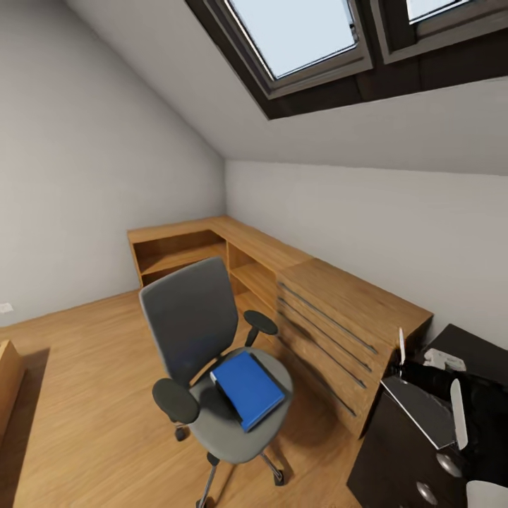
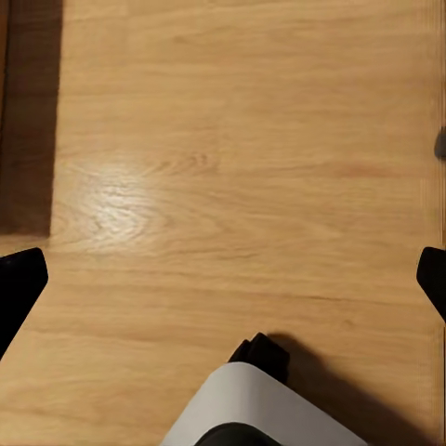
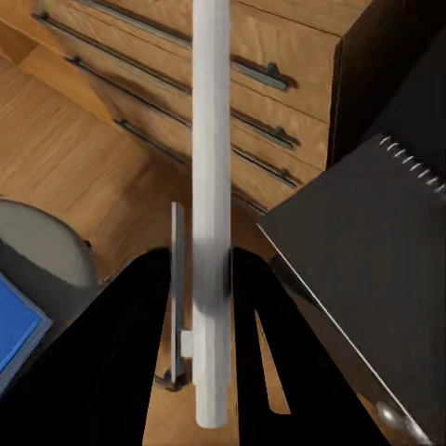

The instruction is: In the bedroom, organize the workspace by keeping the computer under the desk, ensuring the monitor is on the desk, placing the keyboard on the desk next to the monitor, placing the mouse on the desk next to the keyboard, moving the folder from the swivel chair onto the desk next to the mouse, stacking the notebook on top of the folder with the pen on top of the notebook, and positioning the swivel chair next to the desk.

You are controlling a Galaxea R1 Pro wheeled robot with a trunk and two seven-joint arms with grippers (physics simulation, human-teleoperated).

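The right gripper (image 3: 200,279) pinches the slender white pen (image 3: 211,186), its long axis running along the fingers towards the light wooden drawer cabinet (image 3: 251,56) (left gripper's state: cannot tell).

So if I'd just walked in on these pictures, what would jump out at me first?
Probably the bright blue folder lying on the seat of the grey swivel chair in the middle of the wooden floor. Behind the chair a light wooden drawer cabinet runs along the wall under a sloped ceiling with skylights. Up close, the right claw is shut on a slender white pen, beside a dark spiral-bound notebook.
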